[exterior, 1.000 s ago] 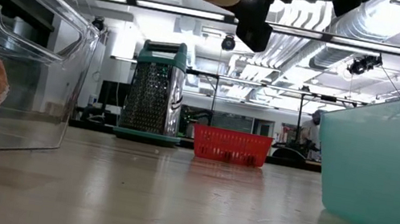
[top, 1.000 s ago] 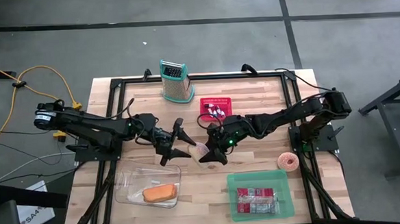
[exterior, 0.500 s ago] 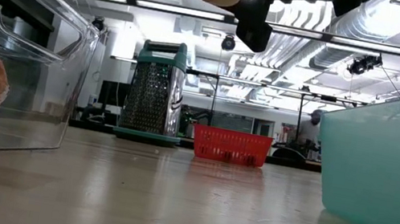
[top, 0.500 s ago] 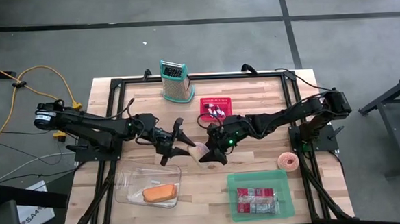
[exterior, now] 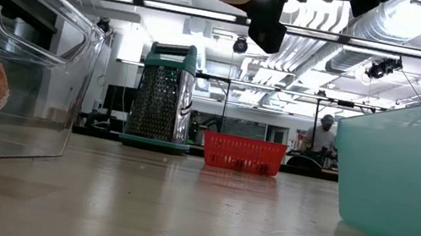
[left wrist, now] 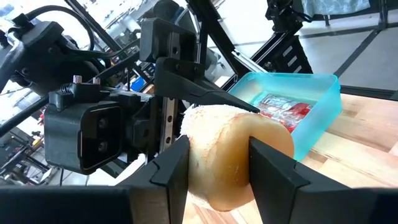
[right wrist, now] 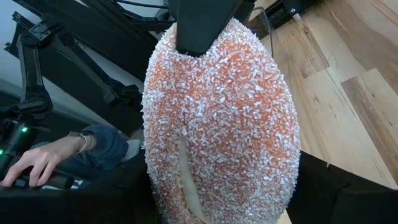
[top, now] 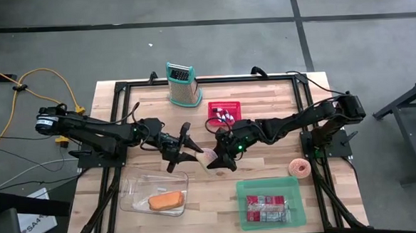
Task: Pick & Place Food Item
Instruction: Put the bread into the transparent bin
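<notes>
- Left pincer (top: 187, 152): fingers were spread wide a second ago, now drawn in against both sides of the sprinkle-coated pastry (top: 209, 156). In its wrist view the two fingers (left wrist: 171, 163) sit flush on the pastry's flanks, so it reads as a grip.
- Pastry: hangs mid-air between the two pincers over the middle of the tabletop (top: 257, 103), same spot as before. Not resting on wood; the low view shows it up at the top edge, clear of the surface.
- Right pincer (top: 222, 150): no change in spread, partly open, clamped on the pastry from the opposite side. Its wrist view is filled by the pastry with one finger (right wrist: 202, 25) pressed on the end.
- Meaning: looks like a handover at the double-hold point. Left has just taken hold; right not yet let go.
- Next, my guess: right opens and backs off, then left carries the pastry to the clear container (top: 155, 195), below and behind the left pincer, which already holds a bread piece (top: 166, 201).
- Risk: right releasing before left's hold is firm, pastry drops.
- Teal bin (top: 269, 203) below the right pincer holds packets; probably not the target.
</notes>
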Motion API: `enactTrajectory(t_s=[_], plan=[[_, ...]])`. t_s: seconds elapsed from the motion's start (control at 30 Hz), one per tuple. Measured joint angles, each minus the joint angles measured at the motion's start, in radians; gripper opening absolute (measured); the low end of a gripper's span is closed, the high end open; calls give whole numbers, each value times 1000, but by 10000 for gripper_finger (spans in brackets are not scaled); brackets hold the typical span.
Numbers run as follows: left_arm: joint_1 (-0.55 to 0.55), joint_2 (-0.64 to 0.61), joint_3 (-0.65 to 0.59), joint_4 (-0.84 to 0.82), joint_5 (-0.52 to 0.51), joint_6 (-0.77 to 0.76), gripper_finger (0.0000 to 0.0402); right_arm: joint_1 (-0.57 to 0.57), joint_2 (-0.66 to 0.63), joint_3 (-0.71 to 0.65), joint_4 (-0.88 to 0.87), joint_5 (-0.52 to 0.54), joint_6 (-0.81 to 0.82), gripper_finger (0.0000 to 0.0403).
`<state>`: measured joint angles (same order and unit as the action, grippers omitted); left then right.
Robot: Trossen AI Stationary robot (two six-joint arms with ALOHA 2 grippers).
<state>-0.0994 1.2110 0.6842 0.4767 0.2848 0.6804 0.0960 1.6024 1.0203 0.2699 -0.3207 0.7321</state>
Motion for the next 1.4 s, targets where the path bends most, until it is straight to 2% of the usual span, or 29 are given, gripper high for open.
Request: enactTrajectory(t_s=[0.17, 0.47, 0.63, 0.97, 1.23, 1.4], plan=[[0, 0, 0, 2, 0, 0, 137, 0, 0, 0, 0, -17, -1, 267], [0, 0, 0, 6, -1, 0, 137, 0, 0, 0, -4, -26, -2, 341], [0, 0, 0, 5, -1, 0, 137, -2, 0, 0, -4, -48, -2, 364], [0, 0, 0, 3, -1, -17, 137, -59, 0, 0, -5, -225, 7, 370], [-4, 0, 0, -2, -5, -23, 137, -119, 0, 0, -72, -275, -1, 369], [-3, 0, 0, 0, -6, -23, 137, -147, 0, 0, -86, -361, 8, 369]])
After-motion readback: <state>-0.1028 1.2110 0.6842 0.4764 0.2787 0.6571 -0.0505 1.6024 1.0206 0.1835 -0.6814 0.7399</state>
